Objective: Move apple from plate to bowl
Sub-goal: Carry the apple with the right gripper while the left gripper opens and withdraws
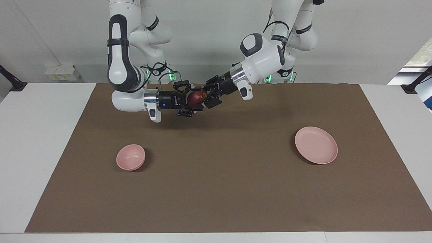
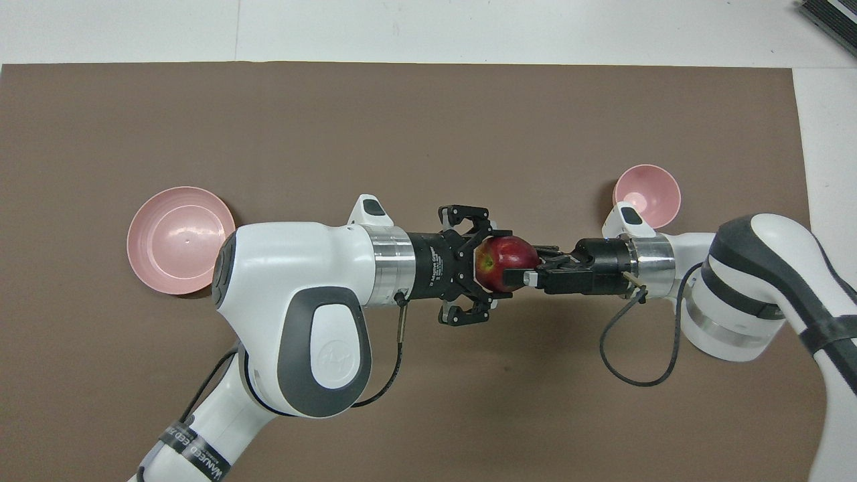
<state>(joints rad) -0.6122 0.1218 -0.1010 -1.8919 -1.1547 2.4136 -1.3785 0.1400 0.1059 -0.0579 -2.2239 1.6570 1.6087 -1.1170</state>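
Overhead view: brown mat [image 2: 402,120] (white table [image 2: 469,30]), left fingers [image 2: 483,231] clenched on apple [image 2: 502,261], right fingers [image 2: 529,276] spread.

My facing camera looks from high across the tabletop [image 1: 216,189] toward both robots; my overhead camera looks steeply down from their end. Both share the brown mat [image 2: 428,120].

A white table [image 1: 47,141] carries a brown mat [image 1: 222,189], on which sit a plate [image 1: 316,145] and a bowl [image 1: 130,157].
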